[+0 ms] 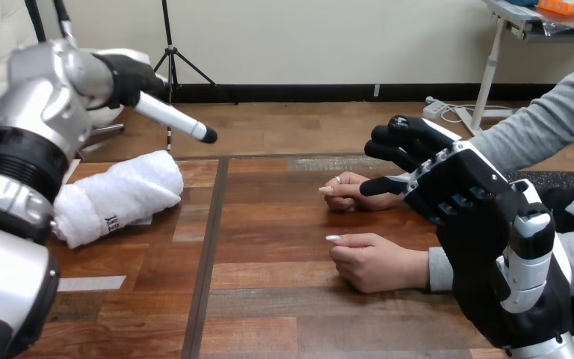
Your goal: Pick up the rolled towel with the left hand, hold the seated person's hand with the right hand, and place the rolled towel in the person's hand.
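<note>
The left arm comes in from the lower left and rises steeply close to the camera, its silver forearm bulking over that side of the surface (269, 307). At its top the left hand (128, 76) hangs in the air, turned toward the right. One finger (170, 114) juts out straight, slanting down to the right. The rest of that hand is turned away, so how its other fingers stand cannot be told, and nothing shows in its grasp.

Below and just behind the forearm lies the rolled towel (123, 194), white, resting on the surface at the far left. Its near end is partly hidden by the arm. The hand is above it and apart from it.

Toward the middle right, two of the person's hands rest on the wood. The farther hand (350, 193) is loosely curled with a finger pointing left. The nearer hand (374, 263) is loosely curled.

The right arm rises from the lower right corner with its wrist bent. The right hand (452, 183) is held up over the person's forearms, back toward the camera. Its fingers (400, 138) are loosely bent and clasp nothing. Its thumb (380, 185) reaches left toward the farther hand, and whether the two touch cannot be told.
</note>
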Action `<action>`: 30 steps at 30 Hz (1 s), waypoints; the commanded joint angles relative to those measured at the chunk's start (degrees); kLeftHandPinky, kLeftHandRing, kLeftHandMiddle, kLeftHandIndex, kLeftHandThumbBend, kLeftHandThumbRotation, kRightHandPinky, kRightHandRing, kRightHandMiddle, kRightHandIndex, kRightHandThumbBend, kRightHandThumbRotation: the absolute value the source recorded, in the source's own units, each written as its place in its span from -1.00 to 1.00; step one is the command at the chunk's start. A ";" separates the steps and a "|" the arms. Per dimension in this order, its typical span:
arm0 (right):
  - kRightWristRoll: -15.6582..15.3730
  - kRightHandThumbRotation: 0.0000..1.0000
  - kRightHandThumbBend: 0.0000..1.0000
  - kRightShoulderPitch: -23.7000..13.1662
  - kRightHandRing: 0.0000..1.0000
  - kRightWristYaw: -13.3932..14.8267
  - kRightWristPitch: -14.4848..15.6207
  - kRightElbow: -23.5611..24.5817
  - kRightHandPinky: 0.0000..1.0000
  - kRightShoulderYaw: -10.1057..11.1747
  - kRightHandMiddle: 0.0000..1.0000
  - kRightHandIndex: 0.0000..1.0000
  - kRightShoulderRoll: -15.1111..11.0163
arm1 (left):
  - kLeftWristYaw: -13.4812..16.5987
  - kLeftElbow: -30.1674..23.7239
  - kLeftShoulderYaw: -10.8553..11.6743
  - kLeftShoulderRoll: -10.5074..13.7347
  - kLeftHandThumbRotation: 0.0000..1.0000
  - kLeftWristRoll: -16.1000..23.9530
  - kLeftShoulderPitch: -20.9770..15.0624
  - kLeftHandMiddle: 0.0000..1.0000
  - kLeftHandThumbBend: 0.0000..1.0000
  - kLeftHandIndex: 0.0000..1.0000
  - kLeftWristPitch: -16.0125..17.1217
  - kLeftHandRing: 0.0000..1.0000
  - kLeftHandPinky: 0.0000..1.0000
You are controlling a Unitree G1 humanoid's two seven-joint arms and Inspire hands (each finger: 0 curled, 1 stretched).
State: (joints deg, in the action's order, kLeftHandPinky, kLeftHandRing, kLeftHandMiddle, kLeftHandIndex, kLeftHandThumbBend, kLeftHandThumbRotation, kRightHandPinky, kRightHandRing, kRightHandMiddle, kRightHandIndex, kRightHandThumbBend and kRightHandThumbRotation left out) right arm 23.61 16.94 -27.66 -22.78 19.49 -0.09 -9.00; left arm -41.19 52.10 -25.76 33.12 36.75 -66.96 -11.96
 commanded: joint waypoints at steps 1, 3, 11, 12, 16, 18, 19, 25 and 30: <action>0.15 0.87 0.66 -3.71 0.67 0.11 0.35 -0.22 0.35 -0.32 0.65 0.60 0.46 | 2.26 -3.27 1.43 0.90 0.30 -0.28 -0.11 1.00 0.96 1.00 -0.83 1.00 0.86; 0.19 0.87 0.66 -3.71 0.67 0.13 0.43 -0.21 0.35 -0.32 0.65 0.59 0.48 | 3.48 -3.62 1.43 0.85 0.26 -0.09 0.10 1.00 0.98 0.99 -1.14 0.99 0.86; 0.22 0.87 0.66 -3.74 0.66 0.11 0.59 -0.19 0.34 -0.43 0.65 0.59 0.58 | 11.61 -2.47 -0.52 -0.41 0.19 3.29 0.45 0.96 1.00 0.95 -2.86 0.92 0.73; 0.22 0.87 0.66 -3.79 0.66 0.08 0.54 -0.26 0.34 -0.43 0.65 0.59 0.60 | 12.12 -2.16 -0.59 -0.54 0.19 3.43 0.42 0.96 1.00 0.95 -2.76 0.92 0.71; 0.07 0.88 0.66 -3.89 0.66 -0.15 0.04 -0.54 0.33 -0.43 0.64 0.59 0.61 | 16.92 0.60 -0.64 -1.36 0.15 3.75 0.76 0.95 1.00 0.96 -1.20 0.92 0.68; 0.05 0.89 0.66 -3.92 0.66 -0.18 0.00 -0.58 0.33 -0.42 0.64 0.59 0.60 | 18.03 1.37 -0.68 -1.56 0.13 3.64 0.75 0.96 1.00 0.97 -0.86 0.93 0.70; -0.01 0.89 0.66 -3.89 0.66 -0.11 0.04 -0.49 0.32 -0.43 0.64 0.59 0.60 | 18.90 2.13 -0.60 -1.77 0.13 3.43 0.79 0.96 1.00 0.97 -0.52 0.93 0.70; -0.20 0.91 0.69 -3.82 0.66 0.00 -0.14 -0.39 0.31 -0.40 0.64 0.58 0.68 | 23.50 6.19 -0.96 -2.81 0.12 3.21 0.99 0.99 1.00 0.99 1.50 0.99 0.93; -0.15 0.91 0.71 -3.57 0.65 0.14 0.04 -0.17 0.30 -0.36 0.63 0.57 0.72 | 26.89 9.84 -1.63 -3.75 0.17 3.59 1.03 1.00 1.00 1.00 2.95 1.00 0.98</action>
State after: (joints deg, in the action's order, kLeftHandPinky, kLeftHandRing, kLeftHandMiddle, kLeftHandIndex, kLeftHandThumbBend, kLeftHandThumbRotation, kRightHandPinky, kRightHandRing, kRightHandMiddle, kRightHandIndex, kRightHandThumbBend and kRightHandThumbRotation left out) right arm 23.48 16.60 -27.63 -22.36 19.45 -0.24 -8.93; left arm -17.72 58.20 -26.20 31.37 39.29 -65.64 -10.52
